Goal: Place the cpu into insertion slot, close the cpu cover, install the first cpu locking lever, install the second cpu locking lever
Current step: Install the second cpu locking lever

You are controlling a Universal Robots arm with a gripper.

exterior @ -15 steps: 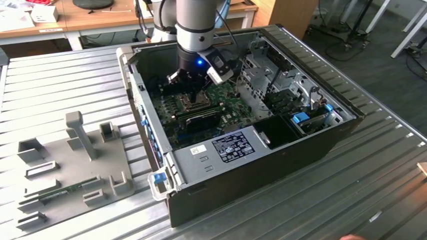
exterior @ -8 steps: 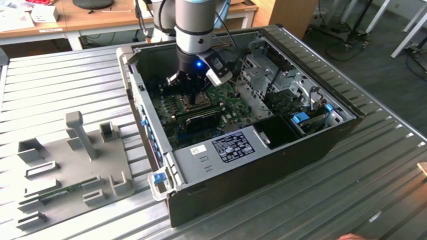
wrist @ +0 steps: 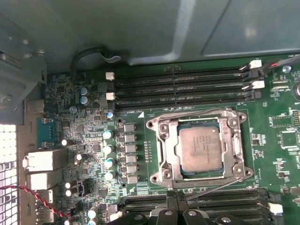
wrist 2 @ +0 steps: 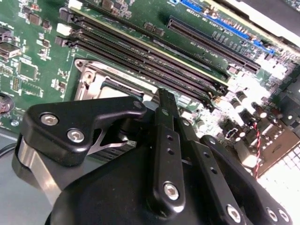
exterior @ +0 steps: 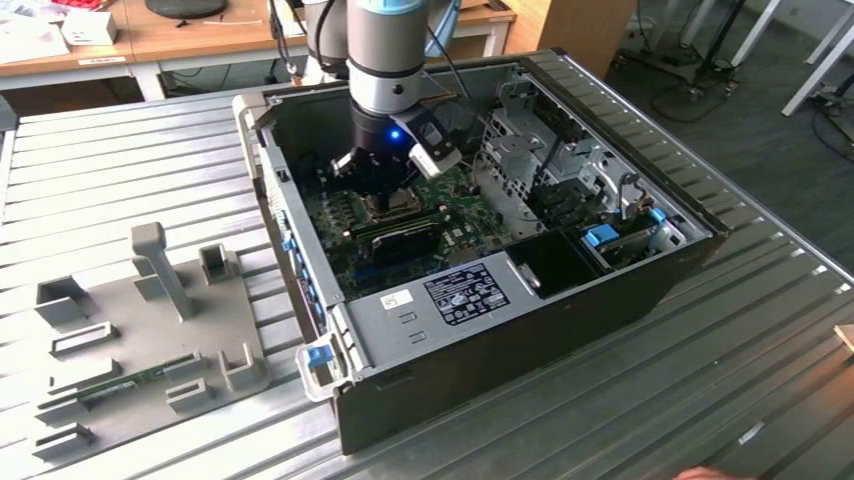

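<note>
**A:** Where is the chip now?

**B:** The cpu [wrist: 200,148] lies flat in the insertion slot [wrist: 161,154], its dull grey top facing up. The slot sits on the green circuit board [wrist: 276,159], between two groups of long black memory slots [wrist: 180,86].

**A:** And the cpu cover?

**B:** The cpu cover [wrist: 234,140] is down over the slot in the first wrist view; its silver frame runs around the chip, and the chip shows through the square window. A thin wire lever [wrist: 220,186] slants along the edge of the frame nearest the tool. Whether it is latched, I cannot tell.

**A:** What about the arm?

**B:** In the exterior view the arm [exterior: 387,60] reaches down into the open computer case [exterior: 561,290], and the tool [exterior: 378,185] hangs just over the slot area of the board. In the second wrist view the tool [wrist 2: 161,101] stands close above the silver rim of the slot [wrist 2: 101,82].

**A:** Are its fingers apart or together?

**B:** They are together, and I see nothing held in them.

**A:** What else is around?

**B:** The case lies on its side on a ribbed metal surface [exterior: 747,330]. On the exterior view's left, close beside the case, a grey fixture tray [exterior: 147,330] with upright holders rests on the same surface.
</note>
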